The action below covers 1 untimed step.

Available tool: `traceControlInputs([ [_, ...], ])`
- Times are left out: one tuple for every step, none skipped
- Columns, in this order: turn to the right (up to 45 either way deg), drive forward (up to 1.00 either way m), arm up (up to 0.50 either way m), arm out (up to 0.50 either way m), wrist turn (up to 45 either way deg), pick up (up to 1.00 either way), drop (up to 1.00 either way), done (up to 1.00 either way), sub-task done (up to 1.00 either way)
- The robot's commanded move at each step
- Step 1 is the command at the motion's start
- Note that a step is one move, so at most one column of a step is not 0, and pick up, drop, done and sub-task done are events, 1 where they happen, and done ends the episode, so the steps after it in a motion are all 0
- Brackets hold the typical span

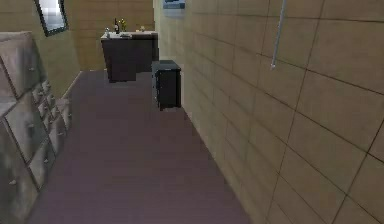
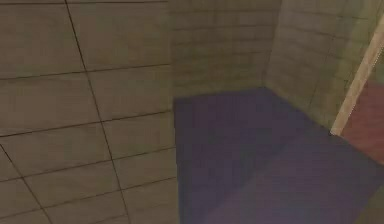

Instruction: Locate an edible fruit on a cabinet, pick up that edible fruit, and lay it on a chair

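Observation:
A dark cabinet (image 1: 129,55) stands at the far end of the corridor in the forward view, against the back wall. Small objects (image 1: 120,26) sit on its top, one with green and yellow, too small to name.
A dark bin-like box (image 1: 166,84) stands by the tiled wall (image 1: 280,110) on the forward view's right. A grey stone-like unit with drawers (image 1: 30,110) lines the left side. Purple floor (image 1: 120,150) runs between them. In the arm side view a tan wall (image 2: 80,110) stands close, with floor (image 2: 250,150) beyond.

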Motion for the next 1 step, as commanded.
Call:
traceControlInputs([
  [-27.0, 0.00, 0.00, 0.00, 0.0, 0.00, 0.00, 0.00, 0.00],
])
